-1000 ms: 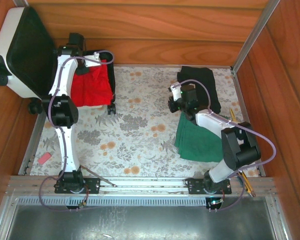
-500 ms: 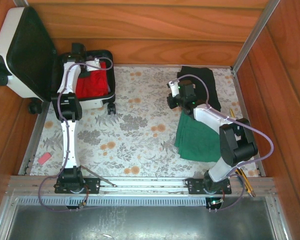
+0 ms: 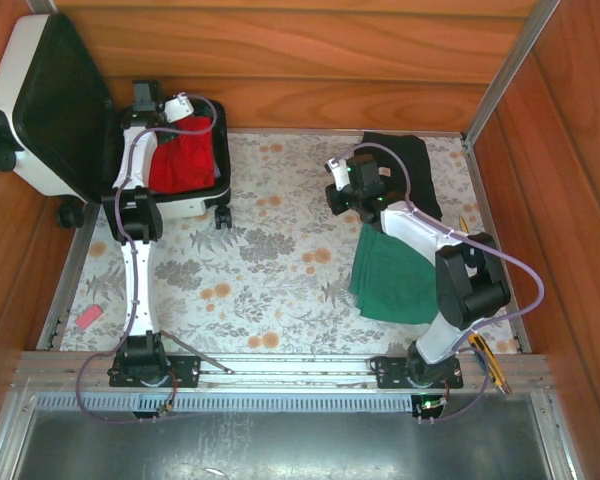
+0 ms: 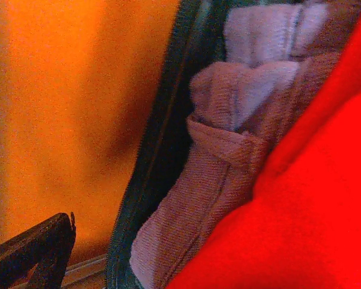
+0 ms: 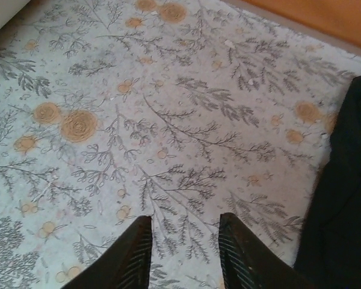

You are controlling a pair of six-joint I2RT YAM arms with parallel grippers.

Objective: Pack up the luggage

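Observation:
The luggage (image 3: 42,110), a white hard-shell case with black lining, lies open at the far left, its lid leaning back. A red cloth (image 3: 185,165) fills its base, and it shows large in the left wrist view (image 4: 313,211) beside a mauve ribbed garment (image 4: 210,198) and the dark zip rim (image 4: 150,162). My left gripper (image 3: 170,108) hovers open over the case's far rim, one fingertip (image 4: 39,250) showing at the lower left. My right gripper (image 5: 183,235) stands open over the bare floral cloth, just left of a black garment (image 5: 343,192).
A folded green cloth (image 3: 390,280) lies on the floral table cover (image 3: 270,260) by the right arm, with the black garment (image 3: 405,165) behind it. A pink item (image 3: 88,317) sits front left. Pencils (image 3: 490,365) lie at the front right. Wooden walls close in on three sides.
The left gripper lowered the red cloth into the luggage, let go and opened, ending at the case's far rim. The right gripper opened and shifted a little left and back.

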